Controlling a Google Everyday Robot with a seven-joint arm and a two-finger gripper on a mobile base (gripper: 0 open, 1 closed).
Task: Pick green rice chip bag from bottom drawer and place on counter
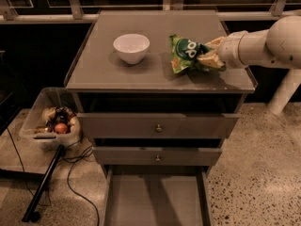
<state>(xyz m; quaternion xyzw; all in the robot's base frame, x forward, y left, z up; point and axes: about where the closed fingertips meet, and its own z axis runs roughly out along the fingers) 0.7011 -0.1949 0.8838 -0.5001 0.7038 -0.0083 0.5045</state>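
The green rice chip bag (186, 53) is at the right half of the counter (117, 74), low over or resting on its surface. My gripper (210, 53) reaches in from the right and is opening on the bag's right end. The white arm runs off to the right edge of the view. The bottom drawer (155, 199) is pulled open at the bottom of the view, and its floor shows nothing on it.
A white bowl (131, 47) stands on the counter left of the bag. Two upper drawers with round knobs (159, 127) are partly out. A clear bin of items (52, 122) and a cable lie on the floor at the left.
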